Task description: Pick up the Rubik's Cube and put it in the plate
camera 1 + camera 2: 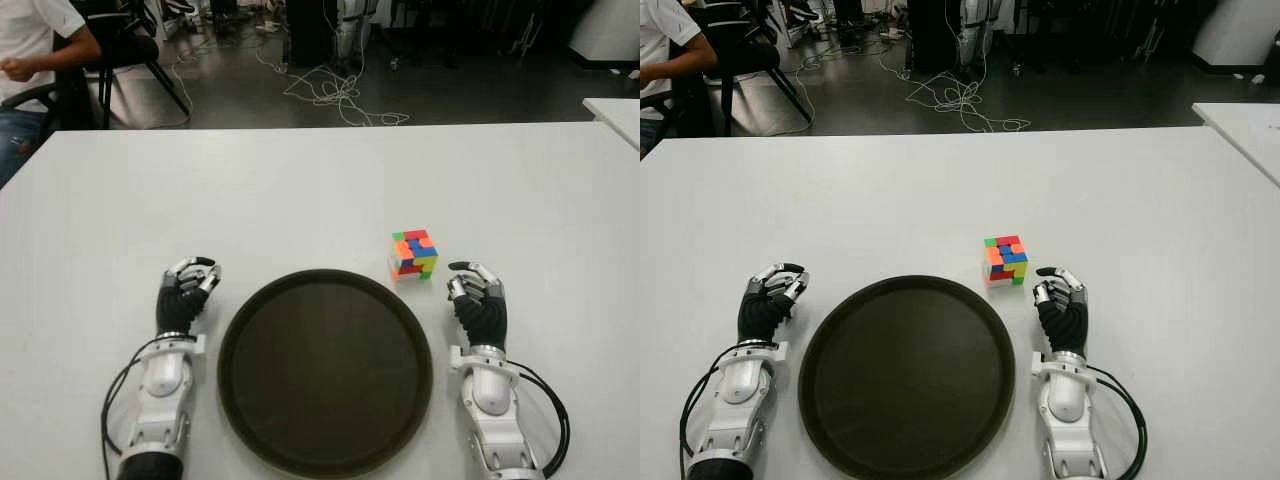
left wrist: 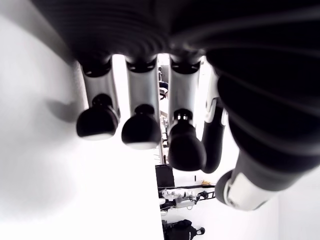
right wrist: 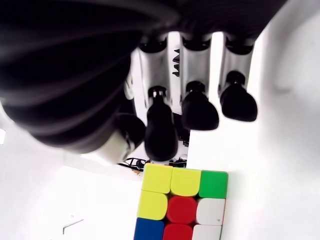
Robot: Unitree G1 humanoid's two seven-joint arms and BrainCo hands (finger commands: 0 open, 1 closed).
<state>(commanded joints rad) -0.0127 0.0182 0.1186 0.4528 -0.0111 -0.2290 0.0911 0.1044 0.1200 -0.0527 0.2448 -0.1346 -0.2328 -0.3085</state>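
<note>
A scrambled Rubik's Cube [image 1: 413,254] stands on the white table [image 1: 300,190], just beyond the right rim of the round dark plate [image 1: 325,372]. My right hand [image 1: 477,297] shows right of the plate, a short way right of and nearer than the cube, its fingers loosely curled around nothing. In the right wrist view the cube [image 3: 181,207] sits apart from the fingertips [image 3: 161,137]. My left hand [image 1: 186,290] shows to the left of the plate, fingers relaxed and holding nothing.
A seated person [image 1: 35,50] and a chair are at the far left behind the table. Cables [image 1: 330,95] lie on the dark floor beyond the table's far edge. Another white table corner [image 1: 615,110] shows at the far right.
</note>
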